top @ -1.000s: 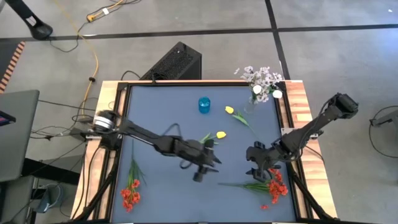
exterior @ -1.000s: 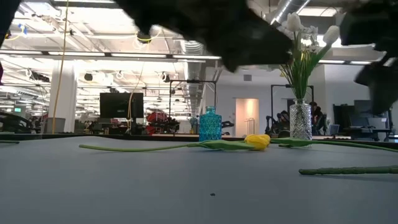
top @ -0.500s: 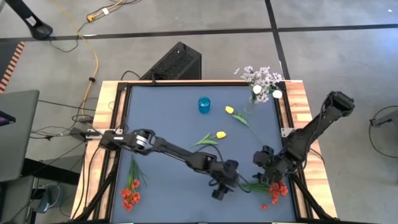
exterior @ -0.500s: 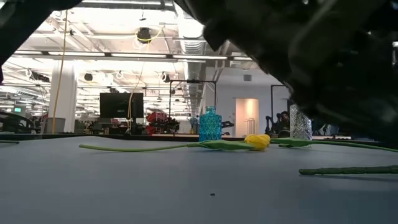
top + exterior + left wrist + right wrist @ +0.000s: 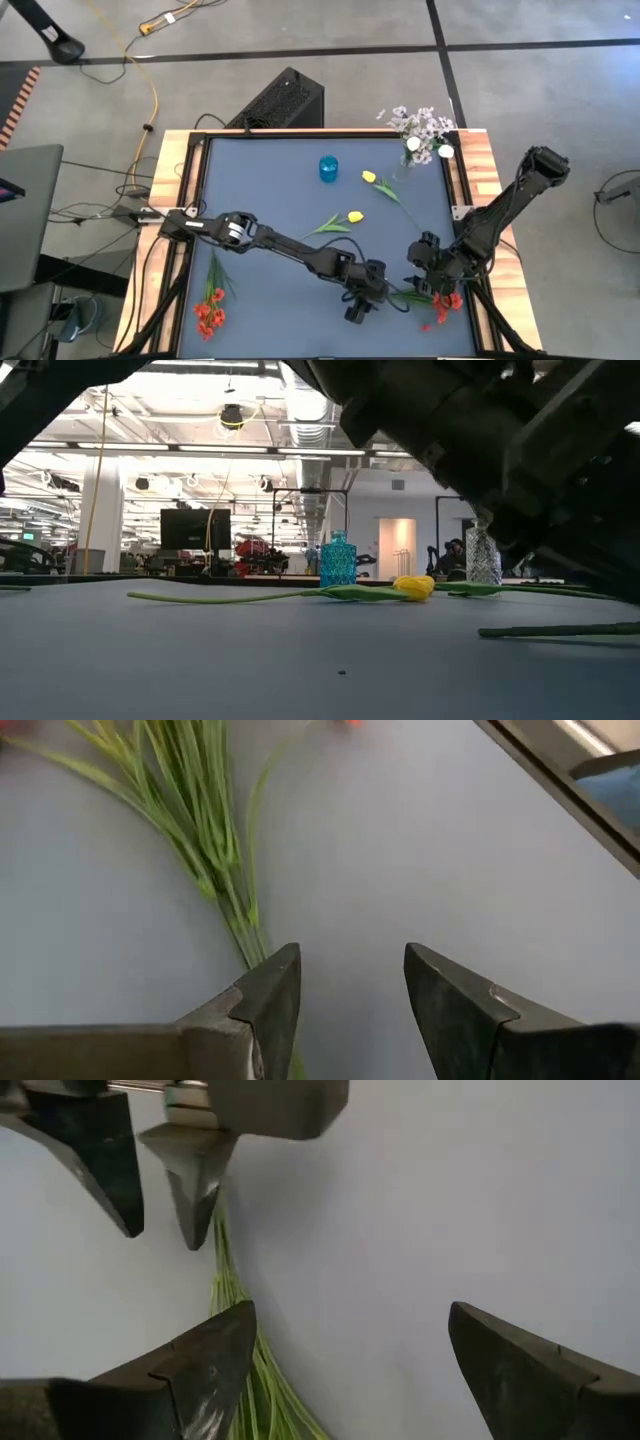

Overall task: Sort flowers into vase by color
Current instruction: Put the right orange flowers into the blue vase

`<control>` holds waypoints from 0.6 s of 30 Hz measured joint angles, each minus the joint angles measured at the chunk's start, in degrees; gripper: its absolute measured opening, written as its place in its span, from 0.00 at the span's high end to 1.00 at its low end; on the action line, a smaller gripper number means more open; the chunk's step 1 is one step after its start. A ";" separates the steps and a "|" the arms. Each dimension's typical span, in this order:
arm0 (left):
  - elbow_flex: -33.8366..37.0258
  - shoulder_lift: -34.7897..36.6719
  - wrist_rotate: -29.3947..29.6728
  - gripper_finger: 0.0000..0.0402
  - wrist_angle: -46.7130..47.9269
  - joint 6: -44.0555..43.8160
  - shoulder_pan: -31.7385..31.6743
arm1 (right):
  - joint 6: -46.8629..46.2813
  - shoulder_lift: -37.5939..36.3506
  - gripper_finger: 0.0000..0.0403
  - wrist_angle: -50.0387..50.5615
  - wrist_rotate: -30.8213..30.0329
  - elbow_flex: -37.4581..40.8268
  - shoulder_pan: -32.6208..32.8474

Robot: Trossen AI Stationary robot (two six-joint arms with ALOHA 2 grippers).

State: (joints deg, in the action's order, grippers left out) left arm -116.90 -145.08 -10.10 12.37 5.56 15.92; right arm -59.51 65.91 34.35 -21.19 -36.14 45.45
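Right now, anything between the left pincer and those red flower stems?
Nothing visible. The left pincer is open, one finger already beside the green stems of the red flowers. The right pincer, open, straddles the same stems.

your dark table [image 5: 260, 190]: blue vase [image 5: 328, 168], clear vase [image 5: 413, 160], two yellow tulips [image 5: 352, 216], red flowers [image 5: 209, 312] at both near corners

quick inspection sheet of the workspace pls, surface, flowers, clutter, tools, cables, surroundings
surface: dark blue mat in a wooden frame.
job's things: red flowers near left front; red bunch near right front, green stems lying flat; two yellow tulips loose; clear vase with white and lilac flowers; blue vase empty.
clutter: nothing seen.
grippers: left tool open beside the stem ends; right tool open over the same stems.
cables: yellow cable on the floor.
surroundings: black box behind the table.
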 joint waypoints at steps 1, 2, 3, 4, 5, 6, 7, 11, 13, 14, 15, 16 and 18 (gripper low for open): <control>-0.08 0.11 1.26 0.58 -0.18 0.62 0.18 | 0.00 0.00 0.12 -0.01 0.00 0.00 0.00; -0.42 0.14 2.44 0.58 0.15 1.12 0.23 | 0.00 0.00 0.12 -0.03 0.00 0.00 -0.02; -0.67 0.14 3.26 0.58 0.31 1.17 0.29 | 0.00 0.00 0.12 -0.03 0.00 0.00 -0.02; -0.72 0.15 3.97 0.58 0.41 0.89 0.30 | 0.00 0.00 0.12 -0.03 0.00 0.00 -0.02; -0.69 0.21 4.34 0.58 0.67 0.43 0.19 | 0.00 0.00 0.12 -0.03 0.00 0.01 -0.02; -0.34 0.27 4.38 0.58 0.66 -0.09 -0.07 | 0.00 0.00 0.12 -0.03 0.01 0.02 -0.02; 0.02 0.27 4.51 0.58 0.81 -0.23 -0.33 | -0.02 0.00 0.12 -0.03 0.00 0.02 -0.04; 0.13 0.32 5.87 0.58 1.02 -0.30 -0.83 | -0.16 0.00 0.12 -0.09 0.02 0.02 -0.04; 0.13 0.36 7.03 0.58 1.09 -0.63 -0.80 | -0.42 0.00 0.12 -0.10 0.02 0.02 -0.04; 0.13 0.33 7.60 0.58 1.32 -0.70 -0.79 | -0.45 0.00 0.12 -0.20 0.02 0.02 -0.04; 0.13 0.36 7.87 0.58 1.53 -0.68 -0.79 | -0.48 0.00 0.12 -0.36 0.03 0.02 -0.04; 0.13 0.36 7.90 0.58 1.72 -0.68 -0.79 | -0.48 0.00 0.12 -0.47 0.04 0.02 -0.04; 0.13 0.36 7.96 0.58 1.67 -0.65 -0.73 | -0.48 0.00 0.12 -0.59 0.04 0.02 -0.04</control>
State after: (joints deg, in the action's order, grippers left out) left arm -116.77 -144.73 -2.14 14.04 4.91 15.20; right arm -59.99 65.91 33.76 -21.15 -36.12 45.41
